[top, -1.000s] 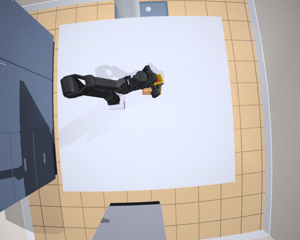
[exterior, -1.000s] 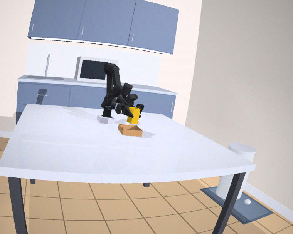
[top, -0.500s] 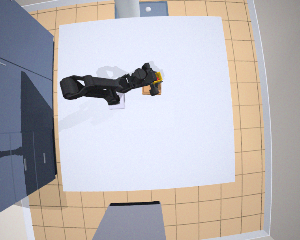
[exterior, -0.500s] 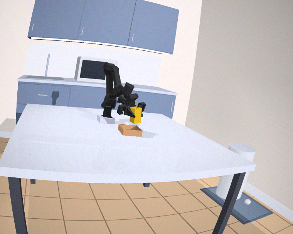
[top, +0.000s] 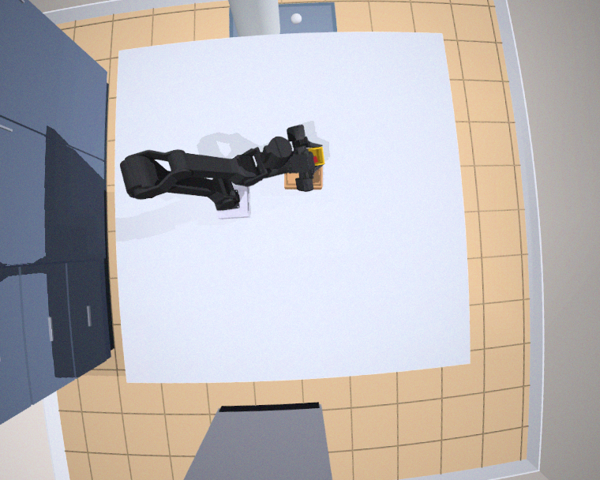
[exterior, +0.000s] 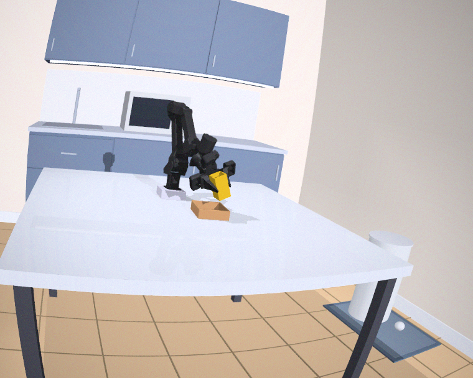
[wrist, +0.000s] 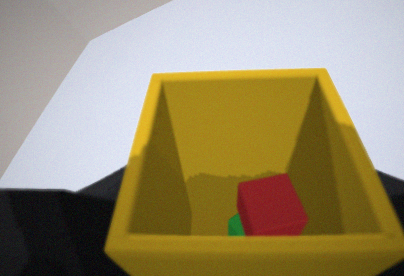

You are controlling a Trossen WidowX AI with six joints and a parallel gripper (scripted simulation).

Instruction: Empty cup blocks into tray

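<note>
- Far left of the gripper (top: 316, 156) (exterior: 221, 184) (wrist: 252, 257) in the top view, blue cabinets (top: 11, 206) (exterior: 94, 30) fill the edge; only the exterior view shows a microwave (exterior: 149, 112) there.
- Left of the gripper, the arm (top: 202, 167) (exterior: 177, 138) arches over from its pale base (top: 243, 212) (exterior: 163, 193), which it partly covers from above.
- Beneath and beside the gripper in the top view, the tray (top: 290, 186) (exterior: 213, 214) sits on the table (top: 341, 258) (exterior: 180, 248) (wrist: 300, 22). From above, the gripper hides part of it; the exterior view gives its open top and front wall, with its floor only partly visible.
- Between the fingers, the yellow cup (top: 319, 149) (exterior: 220, 188) (wrist: 245, 122) is clamped, raised off the table and slightly tilted, mouth up. The exterior view shows this lean and its outer walls.
- Inside the clamped cup, the wrist view shows a red block (top: 314, 159) (wrist: 272, 204) and, partly behind it, a green block (wrist: 234, 226). Only red can be made out from above, and neither block shows in the exterior view. The near rim cuts off the cup's bottom, so the full count cannot be told.
</note>
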